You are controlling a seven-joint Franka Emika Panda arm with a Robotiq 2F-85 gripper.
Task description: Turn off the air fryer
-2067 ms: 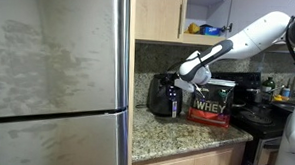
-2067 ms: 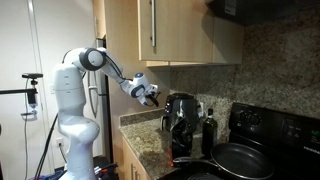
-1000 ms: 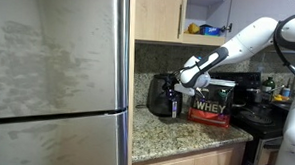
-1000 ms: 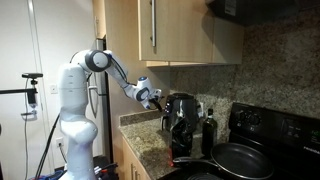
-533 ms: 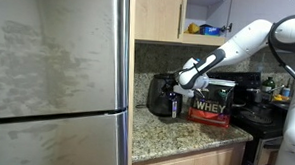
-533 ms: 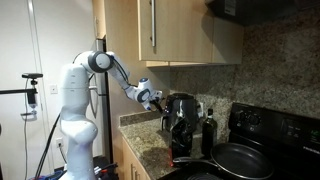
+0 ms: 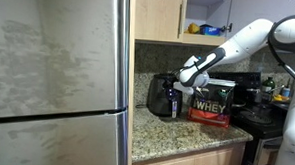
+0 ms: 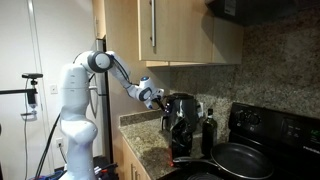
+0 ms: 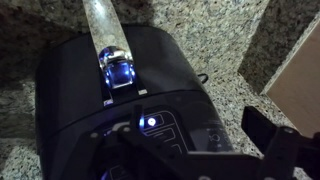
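The air fryer point(image 7: 165, 96) is a dark egg-shaped appliance on the granite counter, seen in both exterior views point(image 8: 180, 118). In the wrist view its front point(image 9: 90, 90) fills much of the frame, with a handle point(image 9: 112, 55) and a control panel where one button point(image 9: 148, 122) glows blue-white. My gripper point(image 7: 185, 80) hovers just in front of the air fryer's control panel. In the wrist view the gripper point(image 9: 185, 155) has its fingers spread apart over the panel and is empty.
A black bag with a red base and white lettering point(image 7: 213, 103) stands right beside the air fryer. A steel fridge point(image 7: 58, 79) borders the counter. A dark bottle point(image 8: 208, 130), a stove with a pan point(image 8: 236, 158) and overhead cabinets point(image 8: 150, 30) are near.
The gripper has shifted a little sideways and down toward the air fryer's front panel. Nothing else has moved.
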